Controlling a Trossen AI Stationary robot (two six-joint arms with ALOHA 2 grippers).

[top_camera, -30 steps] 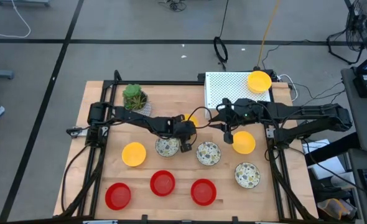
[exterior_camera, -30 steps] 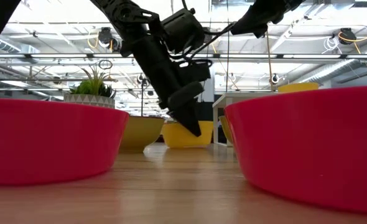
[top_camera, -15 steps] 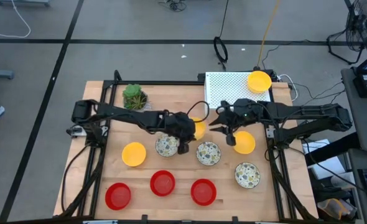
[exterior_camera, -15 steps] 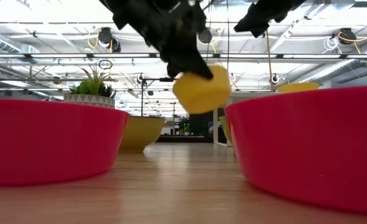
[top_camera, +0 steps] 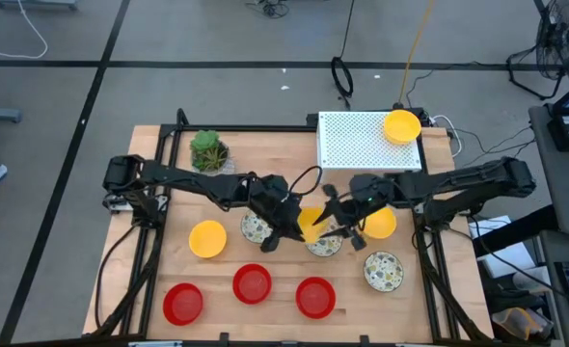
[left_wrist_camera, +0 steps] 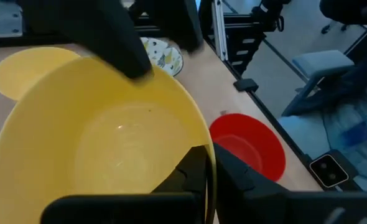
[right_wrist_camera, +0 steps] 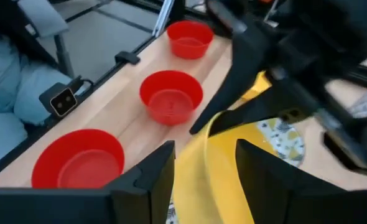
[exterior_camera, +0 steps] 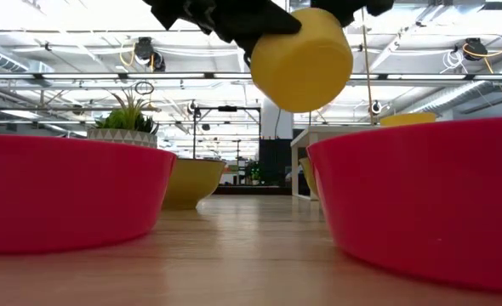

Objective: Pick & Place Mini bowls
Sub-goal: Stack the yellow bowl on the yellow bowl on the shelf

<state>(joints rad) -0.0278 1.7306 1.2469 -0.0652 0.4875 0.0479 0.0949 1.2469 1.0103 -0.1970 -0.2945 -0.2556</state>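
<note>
High view: the left gripper [top_camera: 294, 229] holds a plain yellow mini bowl [top_camera: 310, 223] above mid-table, the right gripper [top_camera: 340, 218] just beside it. Left wrist view: fingers pinch the glossy bowl's rim. Right wrist view: fingers spread, straddling that rim.

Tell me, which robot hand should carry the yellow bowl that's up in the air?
Probably the left hand: it grips the lifted yellow bowl by the rim, clear of the table. The right hand is open around the opposite rim, not gripping it.
</note>
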